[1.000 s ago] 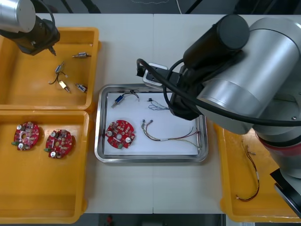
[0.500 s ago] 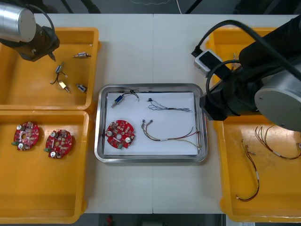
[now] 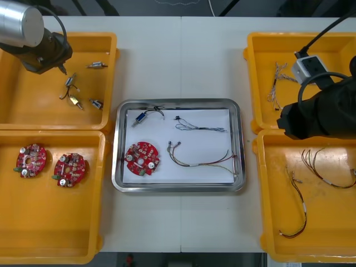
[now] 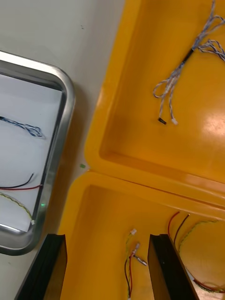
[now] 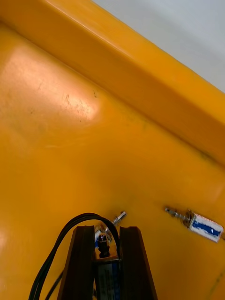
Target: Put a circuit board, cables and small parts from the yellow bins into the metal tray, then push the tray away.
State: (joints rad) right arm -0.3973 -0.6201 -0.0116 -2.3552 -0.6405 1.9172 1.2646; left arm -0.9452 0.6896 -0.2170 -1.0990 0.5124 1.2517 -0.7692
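Four bins (image 3: 33, 100), one tray (image 3: 178, 188), three circuit boards (image 3: 142, 158)

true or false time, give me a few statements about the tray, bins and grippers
1. The tray holds one board. True.
2. The right gripper holds a cable. False: it is open and empty, over the right bins.
3. The left gripper is shut on a small part. True.
4. The near left bin holds three boards. False: two.
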